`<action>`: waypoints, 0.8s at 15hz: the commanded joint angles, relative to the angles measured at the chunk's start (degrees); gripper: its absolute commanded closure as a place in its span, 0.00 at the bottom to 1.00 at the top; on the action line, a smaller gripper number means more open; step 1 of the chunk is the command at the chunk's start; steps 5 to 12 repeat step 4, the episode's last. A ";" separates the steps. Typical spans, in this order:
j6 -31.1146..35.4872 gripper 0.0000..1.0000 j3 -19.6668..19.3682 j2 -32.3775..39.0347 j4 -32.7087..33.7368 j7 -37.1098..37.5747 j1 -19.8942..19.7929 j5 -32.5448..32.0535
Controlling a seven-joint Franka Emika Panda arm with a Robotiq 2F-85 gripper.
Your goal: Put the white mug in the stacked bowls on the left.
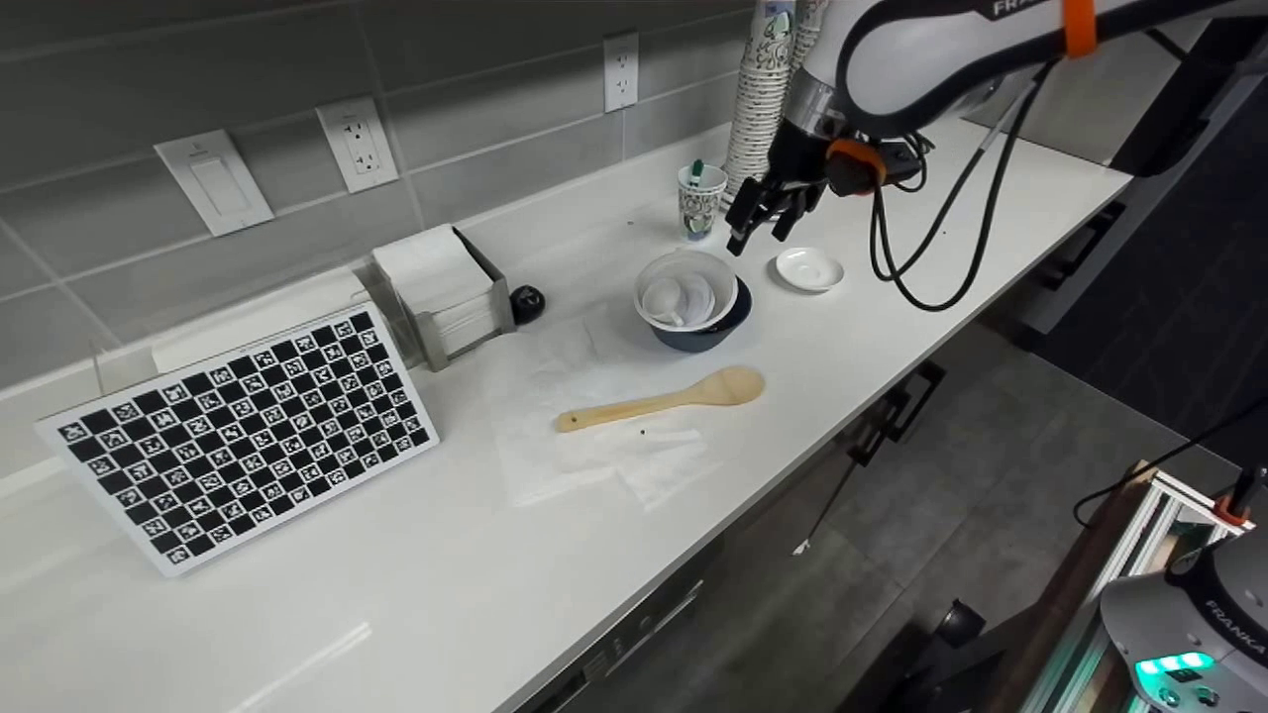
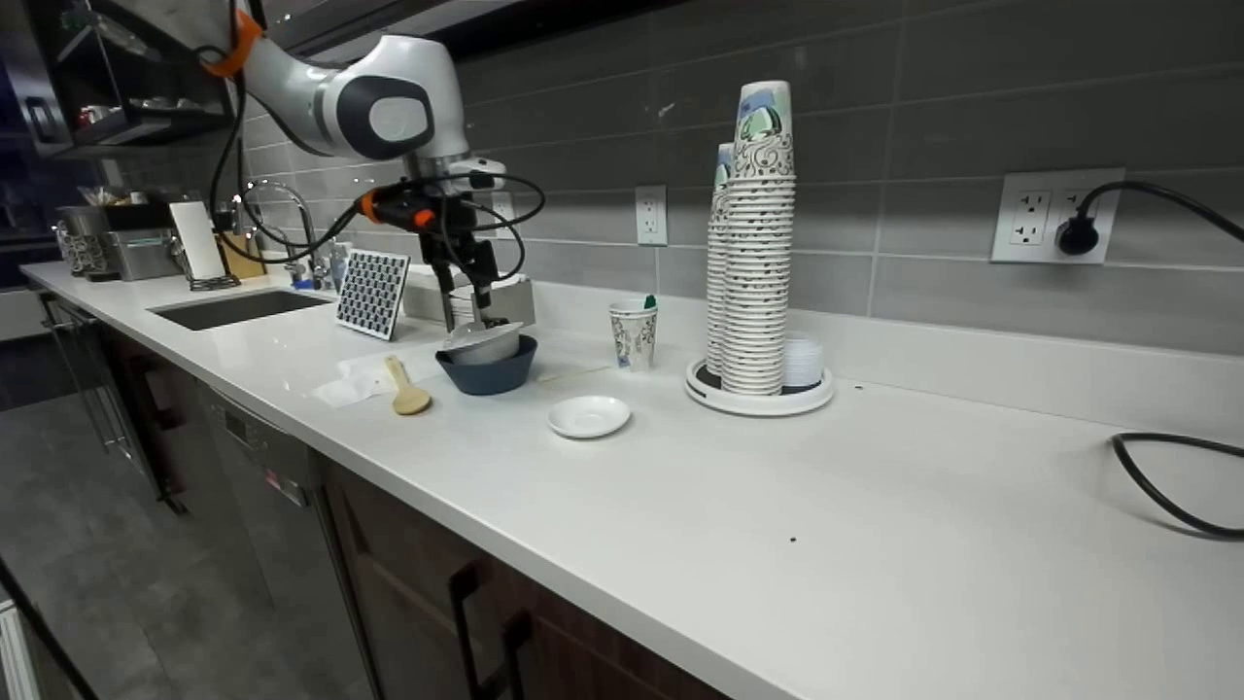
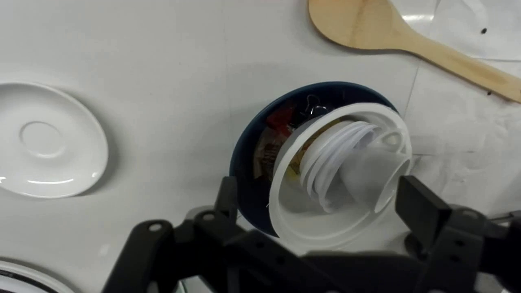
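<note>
Tipped on its side, the white mug (image 3: 362,175) lies inside the white bowl (image 3: 281,207), handle toward the top right in the wrist view. That white bowl sits tilted in the dark-blue bowl (image 3: 246,171), making up the stacked bowls. Some thin white curved pieces (image 3: 321,162) lean beside the mug. In an exterior view the mug (image 1: 662,297) also shows within the bowl. My gripper (image 3: 317,191) stands open above the stacked bowls, fingers wide apart with nothing held. Exterior views show the gripper (image 1: 759,238) (image 2: 466,316) apart from the counter. Wrapped packets (image 3: 270,150) partly show in the dark-blue bowl.
A low white dish (image 3: 49,154) and a wooden spoon (image 3: 374,24) lie near the bowls. Toward the wall stand a paper cup with a green marker (image 2: 634,335) and tall cup stacks (image 2: 758,272). A napkin holder (image 1: 456,307) and a checkered board (image 1: 248,436) are farther along.
</note>
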 commanded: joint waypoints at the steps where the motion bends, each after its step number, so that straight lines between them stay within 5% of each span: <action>1: 12.89 0.00 -1.01 -9.82 -14.43 8.48 1.35 -2.80; 3: 22.28 0.00 -1.00 -13.39 -21.10 9.19 0.79 -2.74; 4: 15.26 0.00 -0.78 -7.68 -12.99 6.83 0.97 -1.49; 12: 15.26 0.00 -0.78 -7.68 -12.99 6.83 0.97 -1.49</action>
